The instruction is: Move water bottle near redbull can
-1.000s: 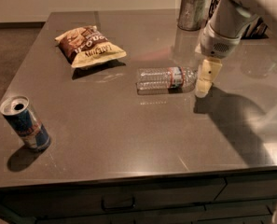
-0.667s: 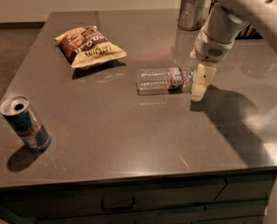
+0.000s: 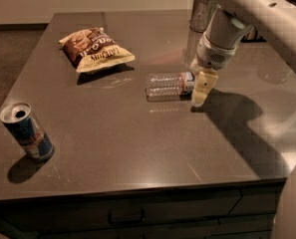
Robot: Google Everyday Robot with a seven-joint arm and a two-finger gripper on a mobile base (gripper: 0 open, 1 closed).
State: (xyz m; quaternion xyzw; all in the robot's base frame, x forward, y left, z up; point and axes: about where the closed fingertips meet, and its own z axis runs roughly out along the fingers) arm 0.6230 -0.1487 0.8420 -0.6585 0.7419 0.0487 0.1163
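Note:
The water bottle [image 3: 166, 84] lies on its side near the middle of the grey table, clear and ribbed, its label end pointing right. My gripper [image 3: 200, 93] hangs down from the arm at the bottle's right end, low over the table and against the label and cap end, which it partly hides. The redbull can [image 3: 27, 132] stands upright near the table's front left corner, far to the left of the bottle and the gripper.
A brown and yellow chip bag [image 3: 95, 49] lies at the back left. A metal cylinder [image 3: 202, 11] stands at the back behind the arm. The table's front edge [image 3: 137, 188] has drawers below it. The arm's shadow falls to the right.
My gripper has moved a little to the left and now sits against the bottle's right end. The bottle and the can have not moved.

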